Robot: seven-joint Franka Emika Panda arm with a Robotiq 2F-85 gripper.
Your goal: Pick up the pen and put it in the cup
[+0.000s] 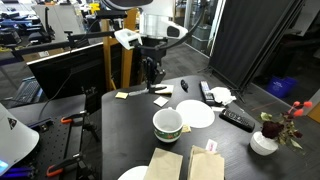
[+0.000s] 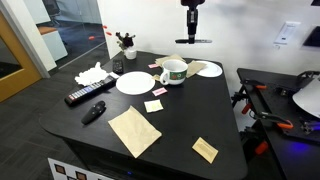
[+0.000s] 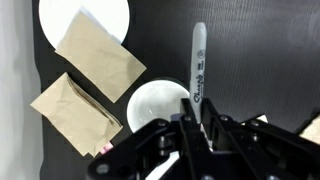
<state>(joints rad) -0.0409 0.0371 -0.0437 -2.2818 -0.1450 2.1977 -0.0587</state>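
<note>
In the wrist view my gripper (image 3: 190, 118) is shut on the pen (image 3: 198, 55), a slim marker with a pale barrel and dark lettering that sticks out beyond the fingers. The white cup (image 3: 152, 103) lies below, just left of the pen, with its open mouth facing the camera. In both exterior views the gripper (image 1: 152, 74) (image 2: 191, 28) hangs well above the black table, and the cup (image 1: 167, 123) (image 2: 174, 72) with its greenish band stands upright on the table. The pen shows as a slim bar in the exterior views.
White plates (image 1: 197, 114) (image 2: 133, 82) lie by the cup. Brown paper napkins (image 3: 100, 55) (image 2: 134, 131) lie near it. A black remote (image 2: 85, 96), a stubby black oval object (image 2: 93, 112), a flower vase (image 1: 264, 142) and sticky notes (image 2: 153, 105) are on the table.
</note>
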